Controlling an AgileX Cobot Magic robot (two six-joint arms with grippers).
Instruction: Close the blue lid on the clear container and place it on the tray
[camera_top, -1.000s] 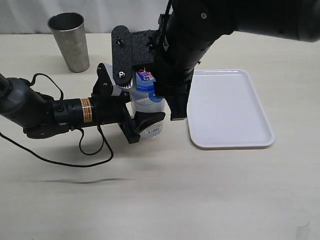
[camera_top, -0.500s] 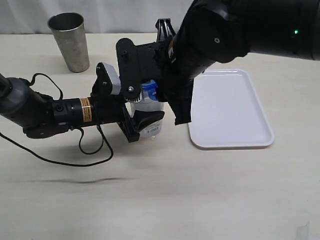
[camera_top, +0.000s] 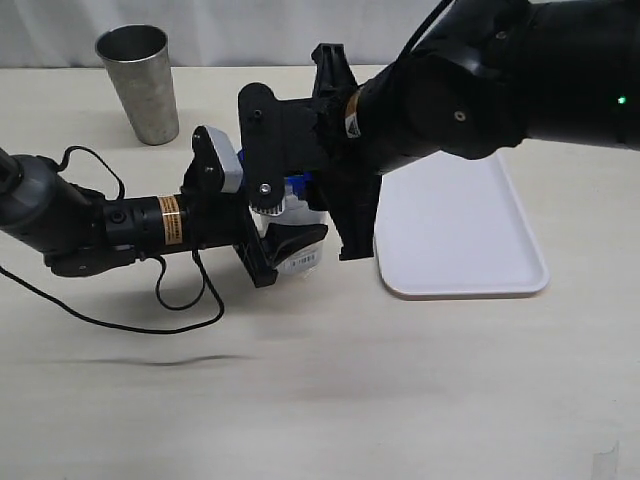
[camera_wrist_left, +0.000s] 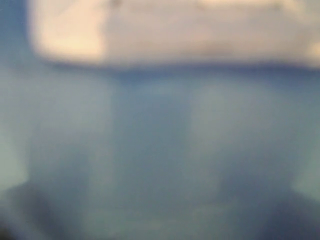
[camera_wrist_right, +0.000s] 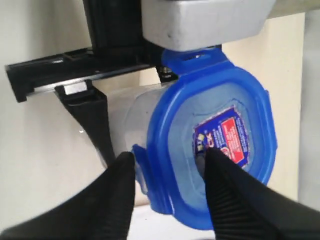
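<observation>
The clear container (camera_top: 303, 258) stands on the table, and my left gripper (camera_top: 288, 230) is shut on its side; one black finger (camera_wrist_right: 95, 120) shows beside the clear wall (camera_wrist_right: 132, 112). On top of the container sits the blue lid (camera_wrist_right: 220, 145), sticker face up, only just visible under the right arm (camera_top: 296, 185). My right gripper (camera_wrist_right: 167, 159) reaches down over it and is shut on the lid's rim, one finger by a flap and one on the lid's top. The white tray (camera_top: 460, 220) lies just right of the container. The left wrist view is a blue-grey blur.
A grey metal cup (camera_top: 140, 85) stands at the back left. The left arm's black cable (camera_top: 190, 300) loops across the table in front of that arm. The right arm's bulk hangs over the tray's far end.
The right gripper has come down with the blue lid, which was tilted and higher a second ago and now sits lower on the container. The left arm has stayed still.
</observation>
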